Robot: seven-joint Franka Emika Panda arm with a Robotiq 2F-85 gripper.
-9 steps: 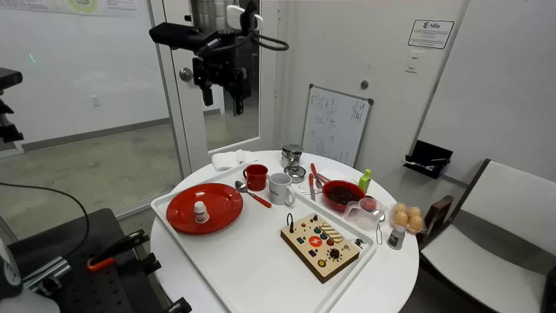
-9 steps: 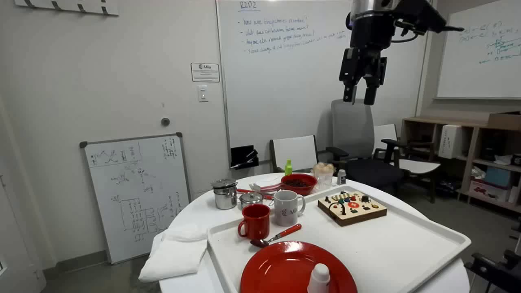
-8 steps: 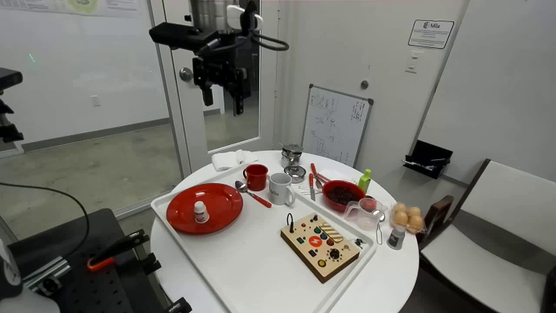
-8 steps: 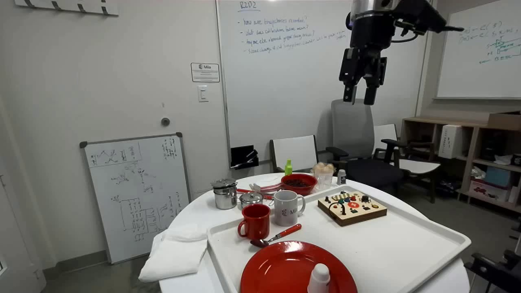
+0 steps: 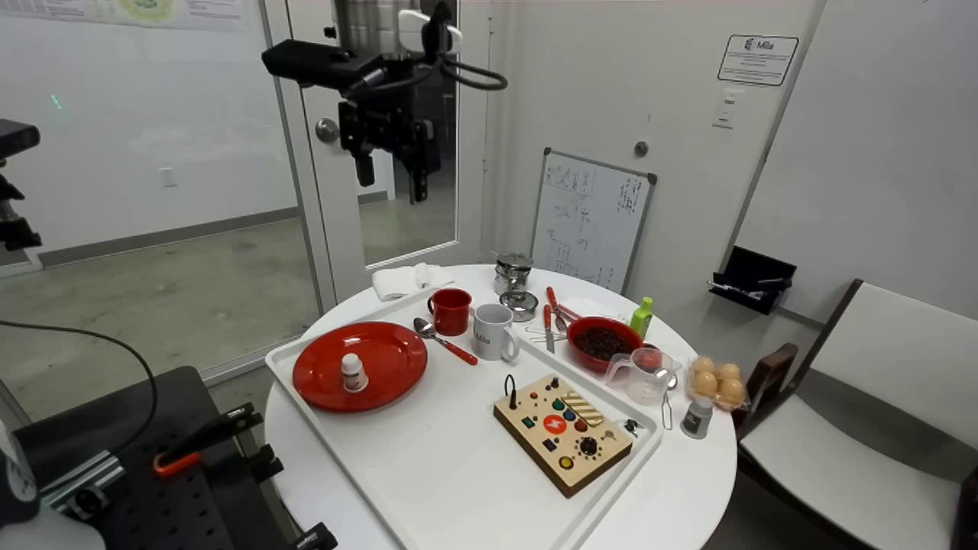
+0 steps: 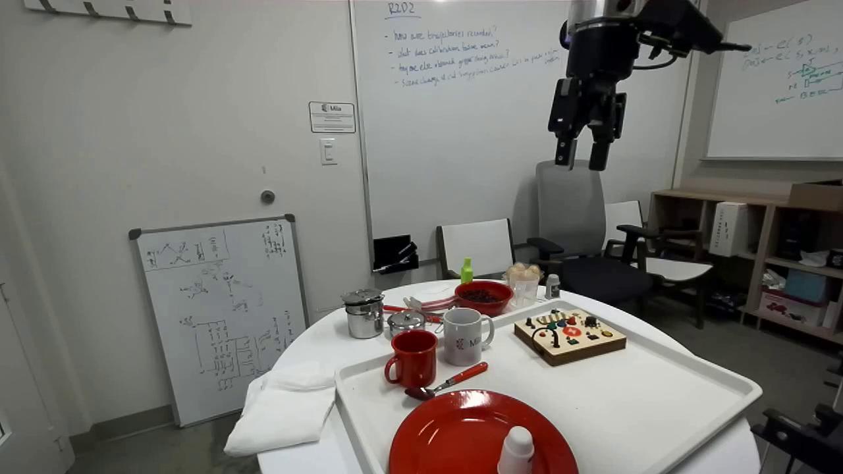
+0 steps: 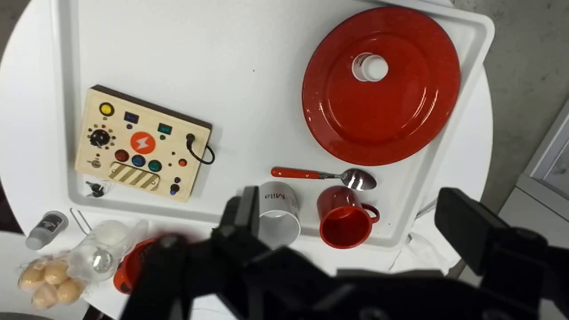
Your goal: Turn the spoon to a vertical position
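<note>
The spoon has a red-orange handle and a shiny metal bowl. It lies flat on the white tray, between the red plate and the two mugs. It shows in both exterior views and in the wrist view, where it runs nearly sideways with its bowl to the right. My gripper hangs high above the table, apart from everything. It is open and empty in the other views too.
A red mug and a grey-white mug stand close beside the spoon. A white bottle is on the plate. A wooden button box sits on the tray. A red bowl, metal pots and eggs stand beyond the tray.
</note>
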